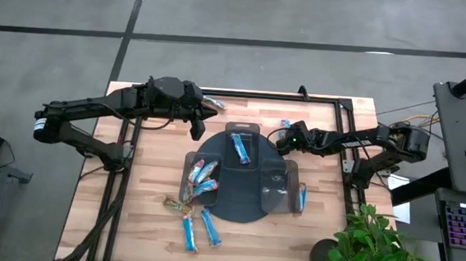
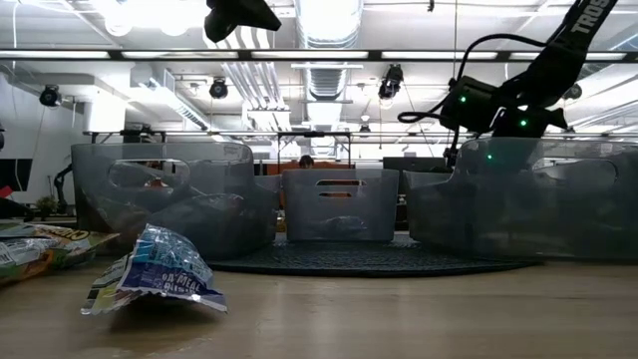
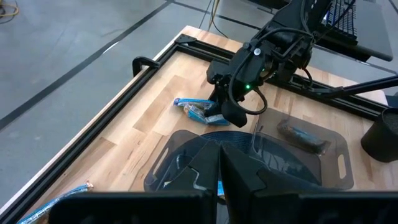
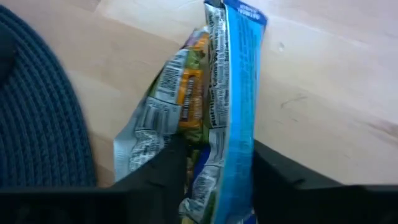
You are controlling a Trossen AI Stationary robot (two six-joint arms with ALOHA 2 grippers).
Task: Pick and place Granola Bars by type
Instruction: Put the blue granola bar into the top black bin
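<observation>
Right gripper (image 1: pixel 286 137) down near the bench's far edge, fingers narrowed around a blue-wrapped granola bar (image 4: pixel 233 99), likely lifting it toward a clear bin (image 1: pixel 281 186). Left gripper (image 1: pixel 196 128) parked over the far-left area, fingers seemingly closed, empty.

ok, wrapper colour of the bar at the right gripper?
Light blue with a silver-grey printed back, on the granola bar between the right gripper fingers; right wrist view shows it best.
</observation>
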